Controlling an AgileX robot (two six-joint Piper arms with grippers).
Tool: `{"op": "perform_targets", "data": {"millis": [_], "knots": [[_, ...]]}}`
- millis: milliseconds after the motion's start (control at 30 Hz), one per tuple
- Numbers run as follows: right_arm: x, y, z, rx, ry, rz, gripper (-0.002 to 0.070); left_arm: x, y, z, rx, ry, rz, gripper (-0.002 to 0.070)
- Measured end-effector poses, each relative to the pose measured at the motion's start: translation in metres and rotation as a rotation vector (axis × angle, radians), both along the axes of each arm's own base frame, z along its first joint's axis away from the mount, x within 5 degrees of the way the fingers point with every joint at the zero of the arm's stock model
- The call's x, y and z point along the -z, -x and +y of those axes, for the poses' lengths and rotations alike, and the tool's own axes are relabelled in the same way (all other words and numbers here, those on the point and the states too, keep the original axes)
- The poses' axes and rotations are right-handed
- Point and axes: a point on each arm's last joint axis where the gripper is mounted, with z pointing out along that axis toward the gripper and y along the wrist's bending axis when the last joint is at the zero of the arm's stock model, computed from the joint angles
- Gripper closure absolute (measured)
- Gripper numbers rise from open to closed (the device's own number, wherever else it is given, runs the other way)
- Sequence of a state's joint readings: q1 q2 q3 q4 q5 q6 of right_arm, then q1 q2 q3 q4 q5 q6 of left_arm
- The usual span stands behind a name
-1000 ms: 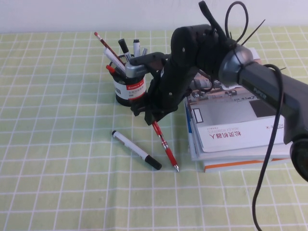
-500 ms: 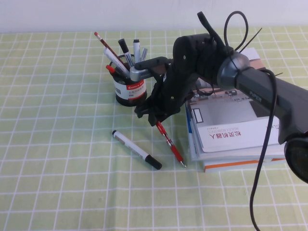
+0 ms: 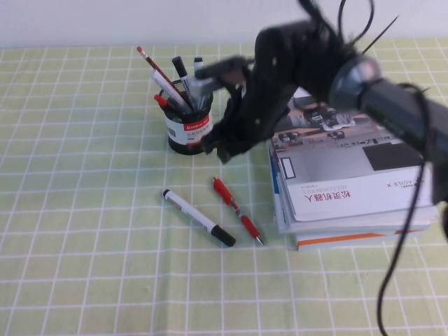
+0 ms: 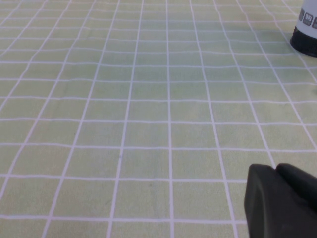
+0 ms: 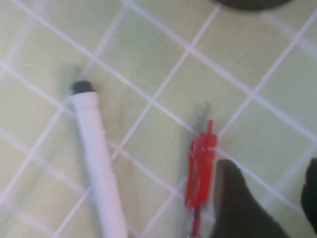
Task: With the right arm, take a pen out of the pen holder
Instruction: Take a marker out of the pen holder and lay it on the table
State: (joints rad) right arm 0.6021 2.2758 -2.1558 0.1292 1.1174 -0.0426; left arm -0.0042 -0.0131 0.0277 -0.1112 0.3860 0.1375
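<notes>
I see right gripper [image 3: 222, 145] upper centre of high view, jaws apart, holding nothing | red pen [image 3: 238, 210] lying flat on cloth [image 3: 84, 210] just below, beside white marker [image 3: 198, 218], outside pen holder [image 3: 187, 129] | left gripper [image 4: 282, 201] lower right of its wrist view

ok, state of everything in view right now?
red pen: flat on the cloth, unheld
white marker: flat on the cloth, beside red pen, not touching
pen holder: upright, pens inside
right hand: open, empty, above cloth beside pen holder
left hand: over bare cloth, away from pen holder
books: stacked, closed
</notes>
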Motion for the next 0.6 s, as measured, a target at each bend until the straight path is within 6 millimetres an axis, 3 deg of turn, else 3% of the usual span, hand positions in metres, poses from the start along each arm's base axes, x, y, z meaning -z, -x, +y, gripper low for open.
{"op": "perform_targets", "data": {"millis": [100, 133, 200, 333, 600], "knots": [[-0.048, 0.020, -0.009, -0.017, -0.006, -0.088, 0.0472, 0.000, 0.000, 0.000, 0.000, 0.000, 0.000, 0.0680], [-0.056, 0.026, -0.011, -0.022, -0.003, -0.098, 0.0490, 0.000, 0.000, 0.000, 0.000, 0.000, 0.000, 0.0680], [-0.088, 0.049, -0.021, -0.035, -0.006, -0.152, 0.0563, 0.000, 0.000, 0.000, 0.000, 0.000, 0.000, 0.0680], [-0.123, 0.092, -0.050, -0.017, -0.032, -0.212, 0.0659, 0.000, 0.000, 0.000, 0.000, 0.000, 0.000, 0.0680], [-0.152, 0.172, -0.114, 0.047, -0.107, -0.294, 0.0687, 0.000, 0.000, 0.000, 0.000, 0.000, 0.000, 0.0680]]}}
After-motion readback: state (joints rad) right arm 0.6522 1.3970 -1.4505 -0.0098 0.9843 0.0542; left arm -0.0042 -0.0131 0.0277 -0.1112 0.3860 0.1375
